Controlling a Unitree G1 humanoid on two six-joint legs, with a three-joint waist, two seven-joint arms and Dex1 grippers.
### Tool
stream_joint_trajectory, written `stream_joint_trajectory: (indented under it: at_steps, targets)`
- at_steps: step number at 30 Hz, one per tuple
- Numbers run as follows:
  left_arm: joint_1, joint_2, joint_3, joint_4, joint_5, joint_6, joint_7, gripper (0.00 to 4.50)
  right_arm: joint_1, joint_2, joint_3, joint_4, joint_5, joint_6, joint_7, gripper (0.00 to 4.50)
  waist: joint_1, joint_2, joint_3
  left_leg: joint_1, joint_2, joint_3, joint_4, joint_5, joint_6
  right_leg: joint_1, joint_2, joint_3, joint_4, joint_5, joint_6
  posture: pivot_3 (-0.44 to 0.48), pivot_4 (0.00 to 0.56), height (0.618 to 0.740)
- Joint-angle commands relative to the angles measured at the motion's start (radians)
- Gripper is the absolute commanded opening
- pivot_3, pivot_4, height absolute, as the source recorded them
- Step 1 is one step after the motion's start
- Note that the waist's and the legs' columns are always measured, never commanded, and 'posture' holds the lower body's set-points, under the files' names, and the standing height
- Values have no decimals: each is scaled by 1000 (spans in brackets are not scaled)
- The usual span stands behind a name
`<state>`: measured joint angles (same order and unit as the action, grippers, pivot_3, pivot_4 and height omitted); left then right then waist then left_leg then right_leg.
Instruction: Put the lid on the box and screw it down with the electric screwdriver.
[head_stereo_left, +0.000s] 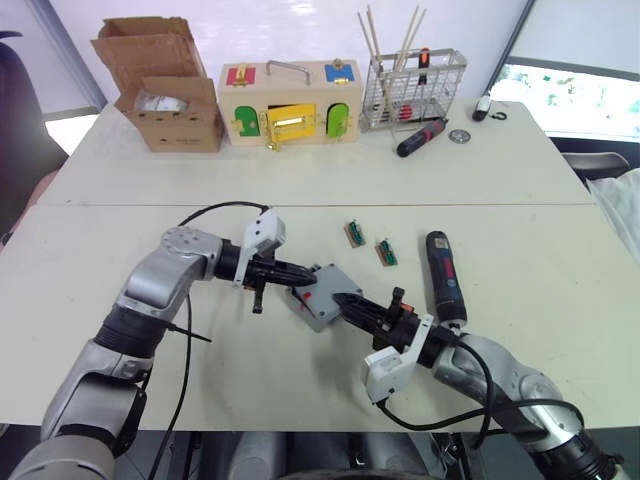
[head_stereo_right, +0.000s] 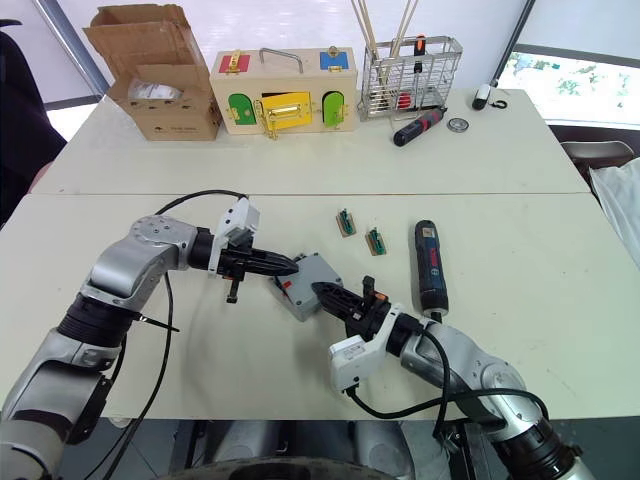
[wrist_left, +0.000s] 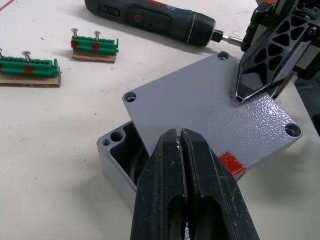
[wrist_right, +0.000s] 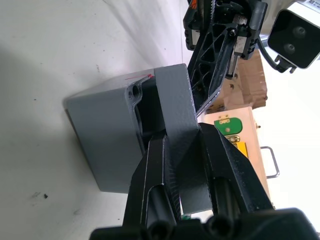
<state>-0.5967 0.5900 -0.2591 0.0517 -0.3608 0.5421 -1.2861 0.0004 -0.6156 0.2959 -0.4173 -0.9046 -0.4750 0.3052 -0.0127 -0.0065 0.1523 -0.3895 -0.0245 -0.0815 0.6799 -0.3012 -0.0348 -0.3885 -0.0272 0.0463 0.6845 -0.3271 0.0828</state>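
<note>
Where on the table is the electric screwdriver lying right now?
In the left eye view the electric screwdriver lies flat on the robot's right, just beyond the right gripper, right of the box and the two green screw holders.

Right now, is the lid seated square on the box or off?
Off. The lid lies skewed over the box, leaving one corner of the cavity open; the right gripper pinches its edge, and the left gripper is shut against it.

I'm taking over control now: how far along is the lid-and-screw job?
Done: the lid lies on the box, but skewed, one corner uncovered. In hand: the right gripper grips the lid; the left gripper, shut, presses it. Left: squaring it, then screwing down; the electric screwdriver lies on the table.
</note>
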Motion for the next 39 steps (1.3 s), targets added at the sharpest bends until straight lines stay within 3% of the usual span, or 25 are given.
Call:
stream_joint_trajectory:
  at_steps: [1, 14, 39]
  targets:
    - [1, 12, -10, 1, 2, 26, -13, 37, -19, 20, -23, -55, 13, -29, -58, 185, 0, 0, 0, 0, 0, 0, 0, 0, 0, 0, 0, 0, 0, 0, 0, 0, 150, 740]
    - [-66, 18, 117, -18, -125, 193, 20, 37, -32, 24, -34, -42, -10, -79, -114, 185, -1, 0, 0, -1, 0, 0, 0, 0, 0, -1, 0, 0, 0, 0, 0, 0, 150, 740]
    - [-8, 10, 22, -47, -64, 127, 19, 37, -90, 12, 28, 99, 29, -130, -76, 185, 0, 0, 1, -1, 0, 0, -1, 0, 0, -2, 0, 1, 0, 0, 0, 0, 150, 740]
